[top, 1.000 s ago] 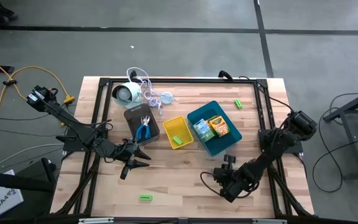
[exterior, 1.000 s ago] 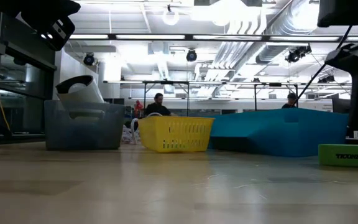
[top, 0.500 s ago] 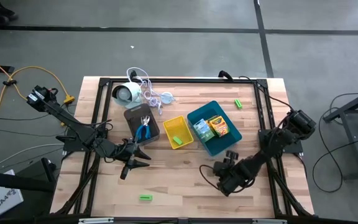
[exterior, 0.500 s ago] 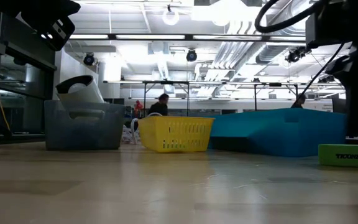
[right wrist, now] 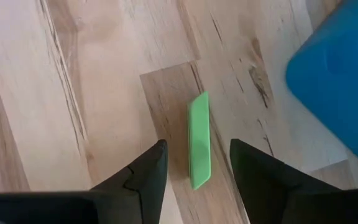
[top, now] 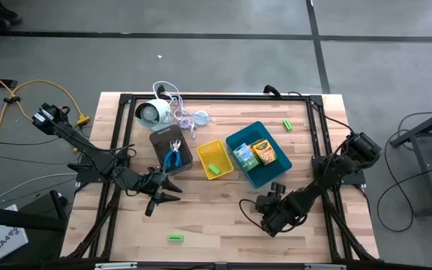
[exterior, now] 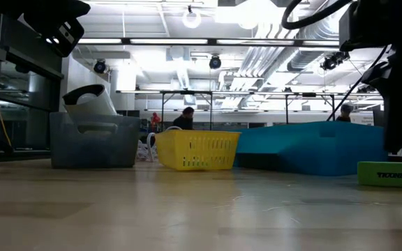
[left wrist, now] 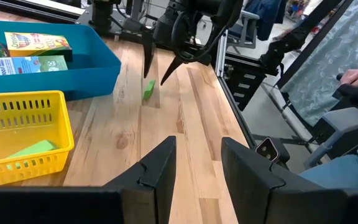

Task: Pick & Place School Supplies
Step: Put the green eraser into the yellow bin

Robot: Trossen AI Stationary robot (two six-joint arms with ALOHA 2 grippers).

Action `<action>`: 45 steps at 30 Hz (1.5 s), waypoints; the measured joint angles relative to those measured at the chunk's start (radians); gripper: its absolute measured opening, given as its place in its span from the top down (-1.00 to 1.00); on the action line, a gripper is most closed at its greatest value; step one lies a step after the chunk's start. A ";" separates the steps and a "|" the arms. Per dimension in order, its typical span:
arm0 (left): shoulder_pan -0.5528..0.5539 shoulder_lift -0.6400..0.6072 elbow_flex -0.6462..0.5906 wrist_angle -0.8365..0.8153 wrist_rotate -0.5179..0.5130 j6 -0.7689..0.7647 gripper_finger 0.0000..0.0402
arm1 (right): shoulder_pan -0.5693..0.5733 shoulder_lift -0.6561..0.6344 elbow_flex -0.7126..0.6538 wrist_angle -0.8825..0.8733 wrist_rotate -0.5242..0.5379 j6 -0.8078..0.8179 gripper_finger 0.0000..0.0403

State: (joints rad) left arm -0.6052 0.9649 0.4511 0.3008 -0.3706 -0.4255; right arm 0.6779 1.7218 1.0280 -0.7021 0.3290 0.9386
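My right gripper (right wrist: pixel 194 171) is parted, nothing held. A flat bright-green block (right wrist: pixel 199 140) lies on the boards in line with the gap between the fingers; the right wrist view shows that. In the high view the gripper (top: pixel 270 212) hides it.

Left wrist view fills it in: the same block (left wrist: pixel 148 89) lies below the right gripper's dark pointed tips, apart from them as far as I can tell. My left gripper (left wrist: pixel 196 163) is also parted and empty, parked at 9 o'clock of the table centre (top: pixel 160 189).

Materials: pale wood plank table (top: pixel 216 221) with a dark frame around it. Yellow tray (top: pixel 214 159) has a slotted plastic lattice wall, and a green block (top: pixel 214 169) lies in it. Blue tray (top: pixel 258 154) is smooth-walled, and the green pack (top: pixel 243 154) and yellow-orange pack (top: pixel 265 151) lie flat inside. Grey tray (top: pixel 171 149) holds blue-handled pliers (top: pixel 174 157).

Loose blocks elsewhere: one (top: pixel 175 238) at 6 o'clock near the front edge, one (top: pixel 286 124) at 2 o'clock past the blue tray. White round device (top: pixel 153 112) with coiled cord at 11 o'clock.

The low view shows the trays side-on, grey (exterior: pixel 93 139), yellow (exterior: pixel 196 150) and blue (exterior: pixel 313 148), plus a green block's printed edge (exterior: pixel 391 173) at far right. The blue tray's corner sits close on the right gripper's 1 o'clock side.
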 joint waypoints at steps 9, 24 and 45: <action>0.000 0.000 0.000 0.000 0.000 0.000 0.38 | -0.005 0.004 -0.039 0.084 -0.011 0.000 0.17; 0.000 0.000 0.000 0.000 0.000 0.000 0.38 | -0.052 0.005 -0.078 0.114 -0.067 -0.004 0.45; 0.000 0.000 0.000 0.000 0.000 0.000 0.38 | -0.052 0.004 -0.078 0.116 -0.078 -0.016 0.82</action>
State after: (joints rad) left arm -0.6054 0.9649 0.4511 0.3004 -0.3706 -0.4255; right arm 0.6262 1.7260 0.9504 -0.5860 0.2508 0.9222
